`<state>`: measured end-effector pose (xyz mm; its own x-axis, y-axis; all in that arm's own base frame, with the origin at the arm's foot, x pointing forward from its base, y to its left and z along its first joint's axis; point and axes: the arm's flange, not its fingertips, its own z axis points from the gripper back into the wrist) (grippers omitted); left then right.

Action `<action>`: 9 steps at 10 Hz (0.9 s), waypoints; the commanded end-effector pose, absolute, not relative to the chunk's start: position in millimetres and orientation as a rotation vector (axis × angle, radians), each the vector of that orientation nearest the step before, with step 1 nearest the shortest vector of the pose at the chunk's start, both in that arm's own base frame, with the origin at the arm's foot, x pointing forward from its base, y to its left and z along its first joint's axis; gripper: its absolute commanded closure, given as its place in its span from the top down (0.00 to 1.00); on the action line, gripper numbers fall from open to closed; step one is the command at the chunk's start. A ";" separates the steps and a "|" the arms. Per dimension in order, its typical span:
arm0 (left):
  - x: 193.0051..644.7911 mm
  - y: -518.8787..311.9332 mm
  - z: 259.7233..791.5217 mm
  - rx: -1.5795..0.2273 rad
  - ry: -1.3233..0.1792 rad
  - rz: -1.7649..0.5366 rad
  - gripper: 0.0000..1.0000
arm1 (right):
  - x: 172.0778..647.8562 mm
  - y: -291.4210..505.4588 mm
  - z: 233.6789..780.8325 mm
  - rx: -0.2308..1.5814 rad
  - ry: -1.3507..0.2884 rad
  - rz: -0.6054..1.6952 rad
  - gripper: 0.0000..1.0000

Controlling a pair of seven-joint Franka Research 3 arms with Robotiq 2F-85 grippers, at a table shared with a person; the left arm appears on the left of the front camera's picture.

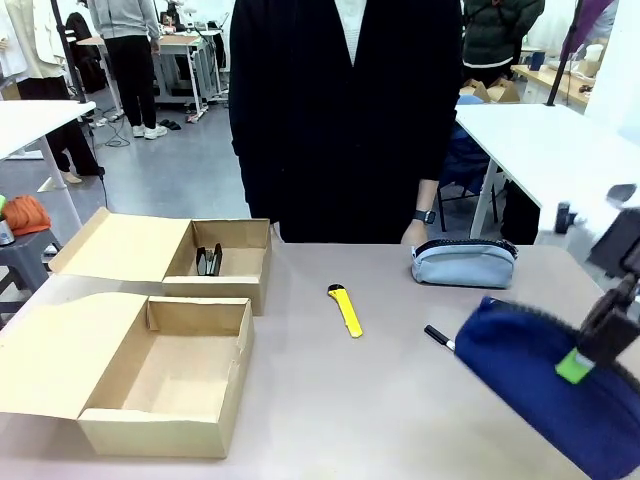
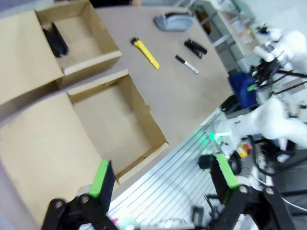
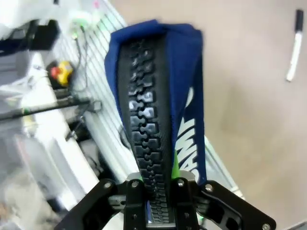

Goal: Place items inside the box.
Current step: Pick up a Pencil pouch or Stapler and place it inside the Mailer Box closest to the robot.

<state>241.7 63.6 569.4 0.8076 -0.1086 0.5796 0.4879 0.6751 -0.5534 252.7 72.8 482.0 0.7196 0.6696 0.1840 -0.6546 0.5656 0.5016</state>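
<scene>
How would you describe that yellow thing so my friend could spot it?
On the beige table, look mid-way between the open cardboard boxes and the light grey-blue zip pouch. There lies a slim yellow utility knife, black-tipped, the only bright yellow item on the tabletop.

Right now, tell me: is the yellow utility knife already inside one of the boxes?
No, the yellow utility knife lies on the table, outside both the far box and the near box.

Bare table [image 1: 300, 400] lies between the near box [image 1: 160, 435] and yellow utility knife [image 1: 346, 311].
</scene>
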 end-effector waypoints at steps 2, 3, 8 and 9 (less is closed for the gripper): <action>243.2 62.4 570.5 -0.771 -0.562 -0.370 1.00 | 252.7 72.8 482.0 0.578 0.028 0.779 0.03; 243.2 62.4 570.5 -0.771 -0.562 -0.370 1.00 | 252.7 72.8 482.0 0.578 0.028 0.779 0.03; 243.2 62.4 570.5 -0.771 -0.562 -0.370 1.00 | 283.5 59.4 506.7 0.588 -0.042 0.174 0.09; 243.2 62.4 570.5 -0.771 -0.562 -0.370 1.00 | 274.0 14.4 505.6 0.602 -0.027 0.053 0.09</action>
<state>241.8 63.9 569.5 0.8075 -0.1084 0.5798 0.4876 0.6757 -0.5529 281.9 44.3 499.4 0.9805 0.1710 0.0964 -0.1959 0.8205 0.5370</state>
